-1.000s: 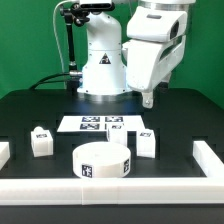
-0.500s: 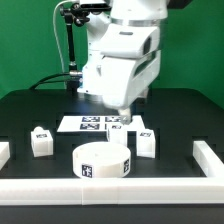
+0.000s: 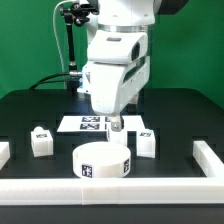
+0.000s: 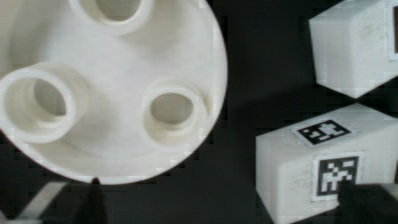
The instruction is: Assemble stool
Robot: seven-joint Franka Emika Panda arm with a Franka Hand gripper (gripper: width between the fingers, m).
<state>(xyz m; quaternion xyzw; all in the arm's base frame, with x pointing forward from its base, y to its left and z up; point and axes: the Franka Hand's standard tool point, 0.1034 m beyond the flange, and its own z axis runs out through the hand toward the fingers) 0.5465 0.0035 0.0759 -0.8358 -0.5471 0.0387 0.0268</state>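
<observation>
The round white seat [image 3: 102,160] lies flat at the front middle of the table, with a tag on its side. In the wrist view the seat [image 4: 98,90] shows several round sockets. One white leg [image 3: 40,141] stands to the exterior view's left of the seat and another leg [image 3: 147,142] to its right. The wrist view shows two tagged legs, one close [image 4: 320,160] and one farther off [image 4: 356,45]. My gripper [image 3: 115,123] hangs low just behind the seat. In the wrist view the gripper [image 4: 222,205] is open and empty, with one fingertip [image 4: 370,198] in front of the close leg.
The marker board [image 3: 85,124] lies flat behind the seat, partly under my gripper. White border rails run along the front [image 3: 110,190] and at the right [image 3: 205,155] and left [image 3: 4,150] sides. The robot base [image 3: 100,70] stands at the back.
The arm has swung toward the exterior view's left and come down, from above the right leg to just behind the seat. The parts have not moved.
</observation>
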